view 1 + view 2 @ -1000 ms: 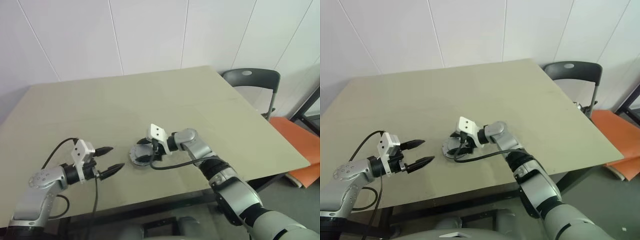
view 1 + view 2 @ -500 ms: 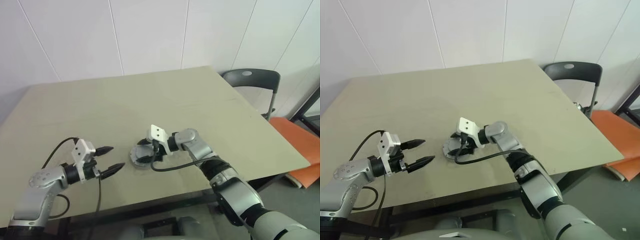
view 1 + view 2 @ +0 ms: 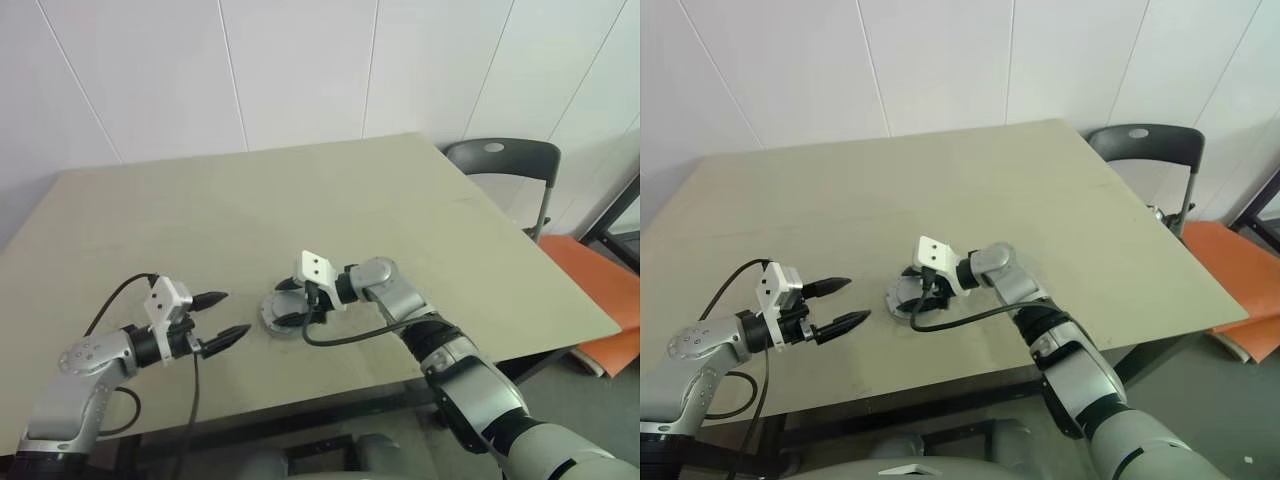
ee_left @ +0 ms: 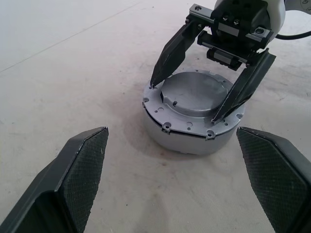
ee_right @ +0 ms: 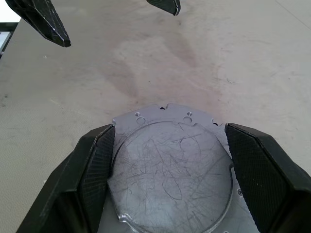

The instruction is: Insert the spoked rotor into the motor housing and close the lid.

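The motor housing (image 4: 193, 112) sits on the beige table (image 3: 330, 200) near its front edge, a short silvery can with a flat grey lid (image 5: 170, 170) lying on top — the lid covers the opening, so nothing of the inside can be seen, and whether the spoked rotor is in there cannot be told. The lid has a raised round centre and a flange with small screw holes around the rim.

The right gripper (image 4: 201, 99) straddles the housing from above: its two black fingers are spread wide, one tip on each side of the lid's flange, resting on or right at the rim (actual clamping cannot be made out).

The left gripper (image 3: 218, 317) hangs just above the table, near the housing on its left but clear of it, its fingers spread wide with nothing between them — pointing toward the housing.
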Robot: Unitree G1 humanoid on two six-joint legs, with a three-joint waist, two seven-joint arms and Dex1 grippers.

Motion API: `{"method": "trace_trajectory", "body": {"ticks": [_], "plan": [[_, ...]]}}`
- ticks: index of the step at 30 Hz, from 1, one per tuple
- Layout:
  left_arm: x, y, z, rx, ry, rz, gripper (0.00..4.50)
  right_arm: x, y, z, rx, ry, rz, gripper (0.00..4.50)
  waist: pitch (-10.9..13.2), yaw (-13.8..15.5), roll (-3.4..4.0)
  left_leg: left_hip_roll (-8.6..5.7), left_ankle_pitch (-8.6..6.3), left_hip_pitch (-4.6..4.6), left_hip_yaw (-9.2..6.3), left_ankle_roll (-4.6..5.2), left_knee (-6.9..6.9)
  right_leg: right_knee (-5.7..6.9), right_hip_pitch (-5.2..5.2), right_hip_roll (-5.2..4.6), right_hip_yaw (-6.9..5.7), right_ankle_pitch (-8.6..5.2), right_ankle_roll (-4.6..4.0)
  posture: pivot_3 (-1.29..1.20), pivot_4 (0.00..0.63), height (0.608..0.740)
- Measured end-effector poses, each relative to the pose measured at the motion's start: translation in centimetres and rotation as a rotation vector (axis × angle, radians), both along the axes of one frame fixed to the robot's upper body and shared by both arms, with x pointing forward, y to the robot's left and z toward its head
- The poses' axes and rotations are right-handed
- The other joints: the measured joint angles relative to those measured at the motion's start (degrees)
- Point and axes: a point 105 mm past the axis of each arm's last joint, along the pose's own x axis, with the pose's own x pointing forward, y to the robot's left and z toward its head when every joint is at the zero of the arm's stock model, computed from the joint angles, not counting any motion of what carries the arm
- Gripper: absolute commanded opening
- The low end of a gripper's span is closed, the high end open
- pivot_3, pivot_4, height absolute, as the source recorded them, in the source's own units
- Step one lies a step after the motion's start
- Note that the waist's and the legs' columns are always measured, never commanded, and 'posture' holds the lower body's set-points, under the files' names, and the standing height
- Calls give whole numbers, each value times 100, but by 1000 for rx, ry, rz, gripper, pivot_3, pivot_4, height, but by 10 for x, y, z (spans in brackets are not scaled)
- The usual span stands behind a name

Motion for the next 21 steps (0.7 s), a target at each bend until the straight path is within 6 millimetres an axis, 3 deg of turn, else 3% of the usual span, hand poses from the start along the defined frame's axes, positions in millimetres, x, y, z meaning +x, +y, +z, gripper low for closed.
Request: {"method": "trace_trajectory", "body": {"ticks": [21], "plan": [[1, -1, -5, -3, 3, -4, 4500, 2, 0, -6, 18, 49, -32, 3277, -20, -1, 7, 2, 0, 19, -2, 0, 0, -2, 20, 0, -1, -2, 0, 0, 0, 740]]}}
